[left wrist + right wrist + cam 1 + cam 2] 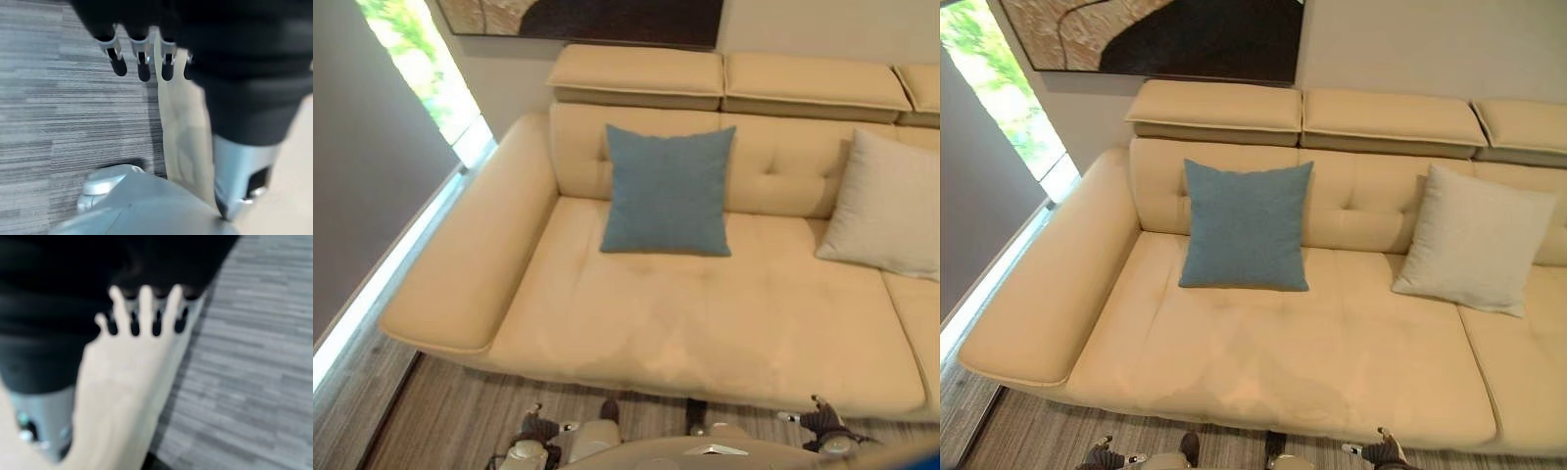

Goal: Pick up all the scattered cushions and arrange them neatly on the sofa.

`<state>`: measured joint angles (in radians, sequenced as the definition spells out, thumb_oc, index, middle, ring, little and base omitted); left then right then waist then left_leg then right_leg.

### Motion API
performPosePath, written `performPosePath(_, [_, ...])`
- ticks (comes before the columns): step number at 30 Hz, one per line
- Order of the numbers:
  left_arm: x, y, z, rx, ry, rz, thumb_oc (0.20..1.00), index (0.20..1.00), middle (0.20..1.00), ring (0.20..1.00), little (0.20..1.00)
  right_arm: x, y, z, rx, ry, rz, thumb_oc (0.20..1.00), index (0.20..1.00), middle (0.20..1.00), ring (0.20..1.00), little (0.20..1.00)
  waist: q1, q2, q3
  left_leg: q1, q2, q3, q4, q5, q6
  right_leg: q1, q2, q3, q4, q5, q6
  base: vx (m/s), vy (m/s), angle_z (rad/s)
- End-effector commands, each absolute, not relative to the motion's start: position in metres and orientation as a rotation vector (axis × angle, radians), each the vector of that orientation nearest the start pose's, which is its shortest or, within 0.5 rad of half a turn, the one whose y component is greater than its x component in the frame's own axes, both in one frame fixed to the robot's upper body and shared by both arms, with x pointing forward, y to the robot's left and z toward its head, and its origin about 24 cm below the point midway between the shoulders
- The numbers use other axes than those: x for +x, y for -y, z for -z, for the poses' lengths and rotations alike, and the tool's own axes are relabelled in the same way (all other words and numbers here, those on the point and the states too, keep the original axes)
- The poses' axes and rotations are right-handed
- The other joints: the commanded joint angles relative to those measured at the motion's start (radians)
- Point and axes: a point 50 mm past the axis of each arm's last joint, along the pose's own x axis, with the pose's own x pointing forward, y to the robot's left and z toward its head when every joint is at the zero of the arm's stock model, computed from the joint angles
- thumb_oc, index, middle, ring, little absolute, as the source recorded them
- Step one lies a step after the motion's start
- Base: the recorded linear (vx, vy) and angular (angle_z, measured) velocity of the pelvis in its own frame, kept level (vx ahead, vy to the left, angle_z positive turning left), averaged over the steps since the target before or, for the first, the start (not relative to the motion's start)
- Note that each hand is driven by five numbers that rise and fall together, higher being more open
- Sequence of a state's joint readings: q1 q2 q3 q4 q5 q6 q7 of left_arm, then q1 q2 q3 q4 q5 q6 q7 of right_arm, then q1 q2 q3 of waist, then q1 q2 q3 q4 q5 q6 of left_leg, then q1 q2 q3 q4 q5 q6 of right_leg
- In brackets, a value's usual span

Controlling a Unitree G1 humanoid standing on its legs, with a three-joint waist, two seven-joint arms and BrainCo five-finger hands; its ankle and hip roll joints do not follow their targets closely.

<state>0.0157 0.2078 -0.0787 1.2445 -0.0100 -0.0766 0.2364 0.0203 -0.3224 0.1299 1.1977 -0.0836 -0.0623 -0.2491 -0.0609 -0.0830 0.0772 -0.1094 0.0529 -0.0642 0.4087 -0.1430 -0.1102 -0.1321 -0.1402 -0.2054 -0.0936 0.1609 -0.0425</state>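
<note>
- Left eye view shows you a cream sofa (705,323) on grey striped carpet (440,421), with a window (421,69) to its left and a dark painting (1195,39) above.
- A blue cushion (1246,225) and a pale cushion (1474,238) lean upright against its backrest, well apart.
- Your left hand (142,54) hangs with relaxed fingers, holding nothing.
- Your right hand (146,308) does likewise beside the sofa front.

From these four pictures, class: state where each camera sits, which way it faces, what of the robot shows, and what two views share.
Left eye: on the head, looking down at the sofa; both hands low.
Right eye: same head, beside it; shares the blue cushion and cream cushion.
Left wrist: along the left hand, fingers hanging straight over grey floor.
Right wrist: along the right hand, fingers straight beside the sofa's front.
</note>
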Motion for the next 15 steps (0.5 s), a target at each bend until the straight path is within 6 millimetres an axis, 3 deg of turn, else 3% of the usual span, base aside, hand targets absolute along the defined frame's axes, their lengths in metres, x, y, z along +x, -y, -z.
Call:
performPosePath(1, [0.095,-0.238,0.156,0.39,-1.096,-0.232,1.0,1.0,1.0,1.0,1.0,0.107,0.283,0.139,-0.593,-1.084,0.263,1.0,1.0,1.0,1.0,1.0,0.012,0.028,-0.003,0.14,0.036,-0.052,-0.172,0.024,0.007,-0.042,0.022,0.064,0.111,-0.095,0.152,-0.11,0.144,0.1])
performPosePath(2, [0.095,-0.238,0.156,0.39,-1.096,-0.232,1.0,1.0,1.0,1.0,1.0,0.107,0.283,0.139,-0.593,-1.084,0.263,1.0,1.0,1.0,1.0,1.0,0.012,0.028,-0.002,0.14,0.037,-0.052,-0.172,0.024,0.007,-0.041,0.022,0.064,0.111,-0.095,0.152,-0.19,0.235,-0.01])
performPosePath(5, [0.108,-0.233,0.153,0.406,-1.056,-0.197,1.0,1.0,1.0,1.0,1.0,0.109,0.282,0.14,-0.585,-1.1,0.268,1.0,1.0,1.0,1.0,1.0,0.0,0.033,0.004,0.178,0.002,-0.04,-0.29,-0.068,0.031,-0.096,-0.014,0.068,0.119,-0.043,0.182,-0.2,0.234,-0.04])
performPosePath(6, [0.108,-0.233,0.153,0.406,-1.055,-0.197,1.0,1.0,1.0,1.0,1.0,0.109,0.282,0.14,-0.585,-1.1,0.268,1.0,1.0,1.0,1.0,1.0,0.001,0.033,0.004,0.179,0.002,-0.039,-0.291,-0.067,0.032,-0.096,-0.014,0.069,0.119,-0.043,0.182,-0.24,0.283,-0.15])
performPosePath(9, [0.111,-0.238,0.152,0.438,-1.05,-0.213,1.0,1.0,1.0,1.0,1.0,0.116,0.271,0.142,-0.595,-1.099,0.229,1.0,1.0,1.0,1.0,1.0,0.017,0.008,0.047,0.184,-0.077,-0.014,-0.336,-0.085,0.077,-0.152,-0.08,0.064,0.066,0.052,0.246,-0.36,0.384,-0.36])
performPosePath(12, [0.11,-0.242,0.151,0.456,-1.057,-0.22,1.0,1.0,1.0,1.0,1.0,0.117,0.267,0.143,-0.611,-1.103,0.204,1.0,1.0,1.0,1.0,1.0,0.026,0.004,0.066,0.17,-0.097,0.0,-0.328,-0.08,0.093,-0.17,-0.095,0.055,0.064,0.064,0.258,-0.26,0.178,-0.31])
performPosePath(13, [0.116,-0.246,0.149,0.465,-1.049,-0.22,1.0,1.0,1.0,1.0,1.0,0.123,0.266,0.142,-0.614,-1.09,0.193,1.0,1.0,1.0,1.0,1.0,0.039,0.007,0.086,0.14,-0.104,0.006,-0.312,-0.066,0.108,-0.158,-0.077,0.063,0.106,0.006,0.238,-0.41,0.202,-0.58])
performPosePath(15, [0.115,-0.247,0.149,0.468,-1.051,-0.223,1.0,1.0,1.0,1.0,1.0,0.122,0.265,0.143,-0.613,-1.096,0.189,1.0,1.0,1.0,1.0,1.0,0.043,0.001,0.085,0.126,-0.112,0.007,-0.312,-0.051,0.115,-0.15,-0.072,0.08,0.143,-0.011,0.227,-0.25,0.116,-0.52])
